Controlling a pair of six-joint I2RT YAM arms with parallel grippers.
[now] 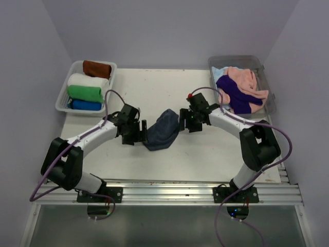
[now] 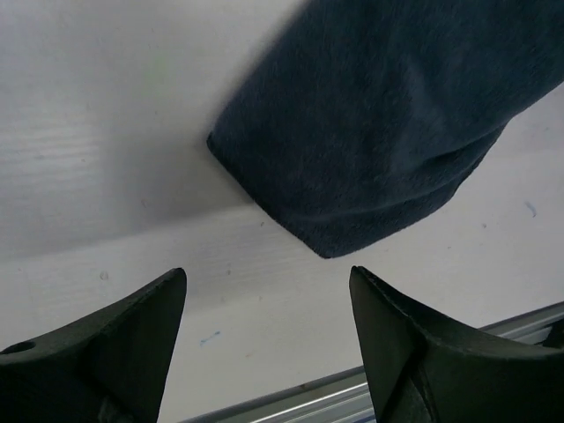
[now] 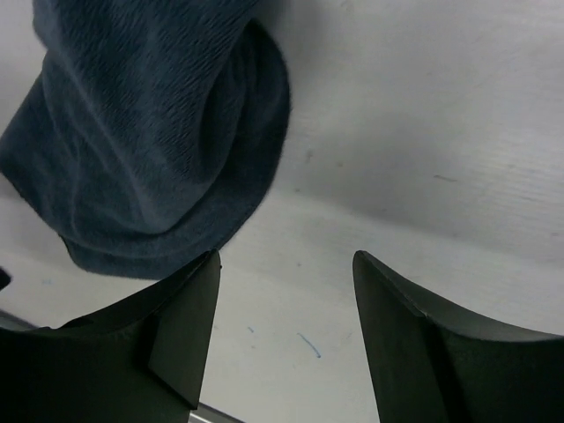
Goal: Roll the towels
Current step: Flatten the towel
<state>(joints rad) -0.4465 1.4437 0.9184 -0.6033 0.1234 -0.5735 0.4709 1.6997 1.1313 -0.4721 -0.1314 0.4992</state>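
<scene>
White table (image 1: 205,149), with a basket (image 1: 60,104) of rolled towels (image 1: 88,87) at far left and a clear bin (image 1: 271,105) holding a loose pink towel (image 1: 242,78) and purple towel (image 1: 232,91) at far right. The dark grey-blue towel (image 1: 162,131) lies bunched at centre, between the arms. To roll well, it likely needs flattening first, each side drawing a corner taut. The left gripper (image 2: 269,280) stands wide open and the right gripper (image 3: 286,257) part open, both holding nothing; the cloth lies just ahead of each.
</scene>
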